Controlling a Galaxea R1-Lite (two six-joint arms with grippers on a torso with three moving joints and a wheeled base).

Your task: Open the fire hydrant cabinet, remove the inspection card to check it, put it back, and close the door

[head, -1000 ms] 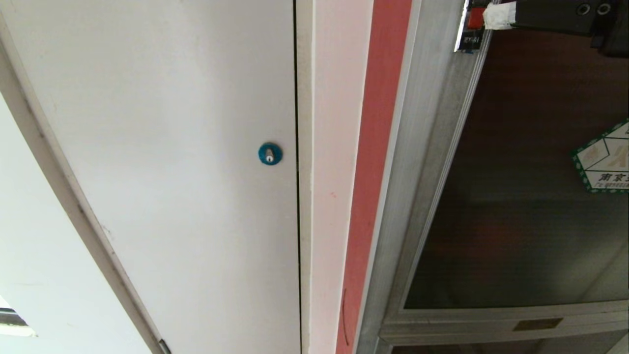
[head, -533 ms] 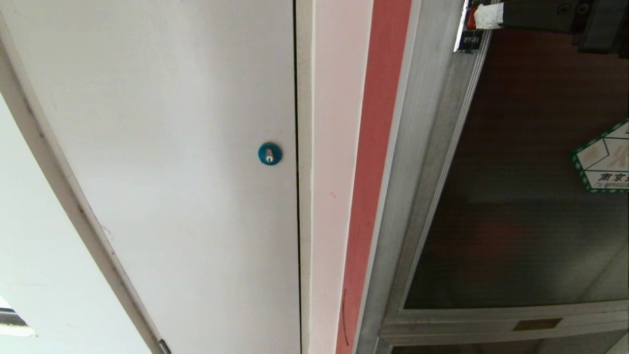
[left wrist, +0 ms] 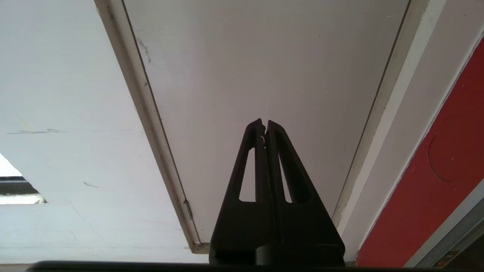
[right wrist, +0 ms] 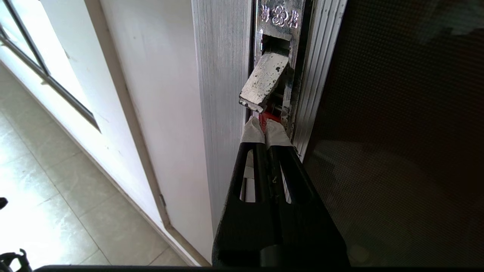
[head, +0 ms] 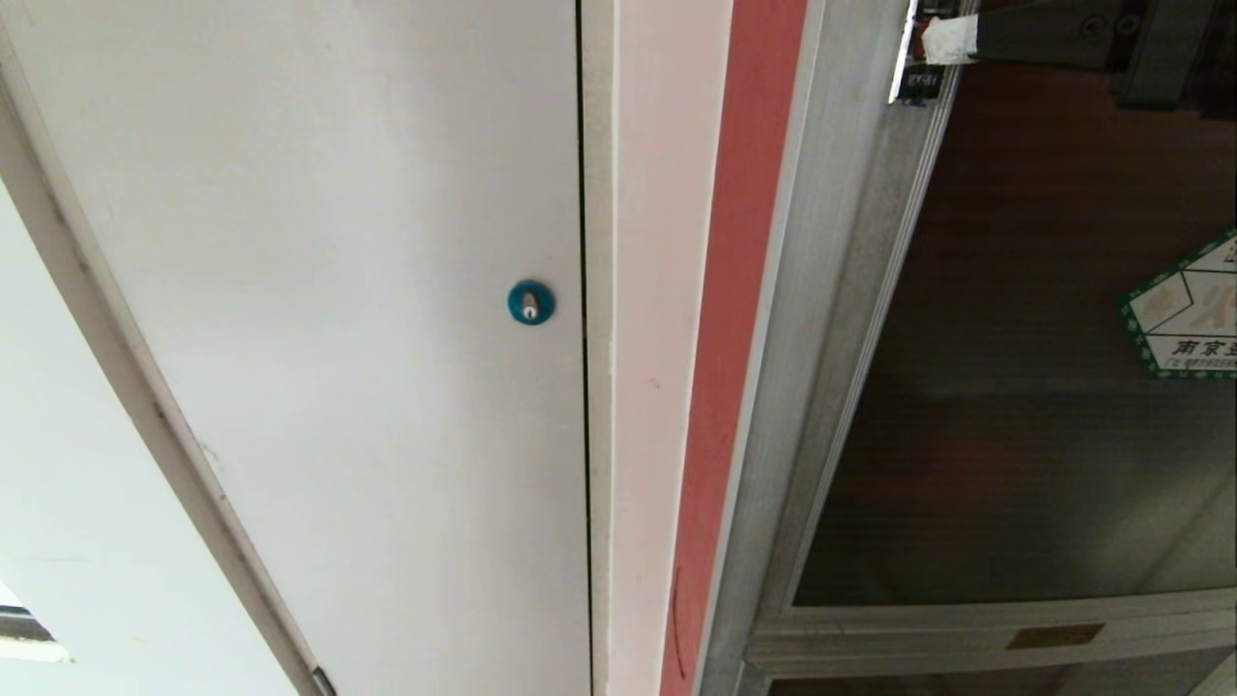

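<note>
Head view: the tall silver aluminium-framed fire hydrant cabinet (head: 831, 319) fills the right third of the frame, its long axis running top to bottom and leaning slightly, with a red painted strip (head: 734, 338) along its left side. The large dark tinted glass door (head: 1015, 406) sits in that frame, a green-bordered white sticker (head: 1184, 314) at the right edge of the picture. Left of the strip stands a plain white door (head: 338, 290) with a small blue round lock (head: 531, 302).

Right pincer (head: 942, 39), upper right corner of the head view: fingers pressed together, tips wrapped in white tape, pointing left at the door's edge. In the right wrist view the taped tips (right wrist: 264, 132) sit against the small red latch (right wrist: 269, 116), just under a tilted grey metal latch lever (right wrist: 262, 81) that angles out of its slot in the frame.

Left pincer (left wrist: 264, 126), seen only in its own wrist view: fingers together, empty, aimed at the white door, apart from it.
</note>
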